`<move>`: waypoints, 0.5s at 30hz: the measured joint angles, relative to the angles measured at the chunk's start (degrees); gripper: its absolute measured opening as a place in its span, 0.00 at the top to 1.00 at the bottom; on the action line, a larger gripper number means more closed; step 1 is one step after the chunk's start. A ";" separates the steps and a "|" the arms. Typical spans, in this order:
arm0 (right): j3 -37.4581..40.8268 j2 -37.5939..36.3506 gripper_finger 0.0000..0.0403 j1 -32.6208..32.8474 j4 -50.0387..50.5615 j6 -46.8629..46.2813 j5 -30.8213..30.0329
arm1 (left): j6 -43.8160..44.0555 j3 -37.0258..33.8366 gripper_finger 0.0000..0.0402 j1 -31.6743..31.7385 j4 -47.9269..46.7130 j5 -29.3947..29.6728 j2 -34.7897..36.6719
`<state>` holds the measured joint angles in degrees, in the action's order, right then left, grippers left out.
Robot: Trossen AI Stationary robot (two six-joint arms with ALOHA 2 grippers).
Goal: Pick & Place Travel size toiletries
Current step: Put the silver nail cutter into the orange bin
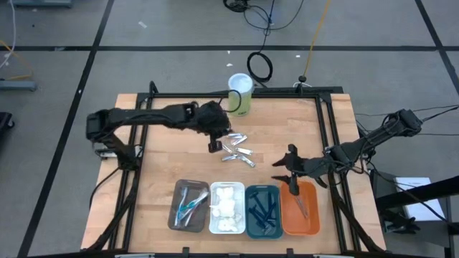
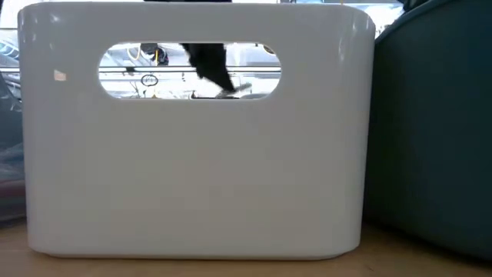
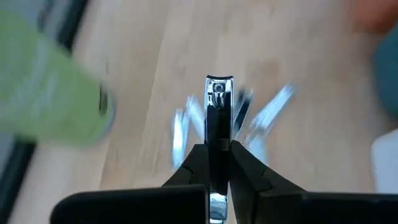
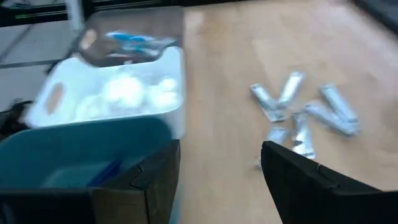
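Note:
My left gripper (image 1: 214,145) is shut on a shiny silver nail clipper (image 3: 219,106), just left of a small pile of silver metal tools (image 1: 237,152) lying flat on the wooden table. My right gripper (image 1: 285,166) is open and empty, right of the pile and at the far end of the orange tray (image 1: 310,215); in its wrist view (image 4: 221,168) the pile (image 4: 305,115) lies ahead. Four trays stand in a row at the near edge: brown with toothbrushes (image 1: 188,204), white with wads (image 1: 226,208), teal with dark blue razors (image 1: 263,210), and orange. My left gripper pinches the nail clipper between its two fingers (image 3: 193,174), on the clipper's two narrow side edges near its rear half (image 3: 217,152). The clipper lies along the fingers and sticks out past their tips. The fingers slant down from the table's left.
A green-and-white canister (image 1: 241,93) stands at the far edge, just behind my left gripper. A black frame (image 1: 324,129) runs around the table. In the low view the white tray's wall (image 2: 192,169) fills the picture; an arm (image 2: 207,65) shows through its handle hole.

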<state>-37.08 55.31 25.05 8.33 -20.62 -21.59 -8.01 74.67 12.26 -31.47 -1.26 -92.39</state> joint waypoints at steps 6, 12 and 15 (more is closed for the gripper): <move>2.35 0.79 0.47 -3.68 -4.53 1.94 -2.62 | 0.76 -7.43 0.96 -5.89 17.03 0.05 3.35; 10.27 3.04 0.47 -10.00 -28.24 8.82 -2.36 | 0.94 -19.14 0.96 -9.38 49.96 0.19 2.92; 14.63 4.97 0.47 -12.97 -45.10 12.66 -2.35 | -0.37 -24.17 0.96 -10.69 64.09 -0.62 2.65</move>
<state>-22.45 60.28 12.08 -36.77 -7.95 -23.94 -8.39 50.50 1.57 32.62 -1.87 -89.74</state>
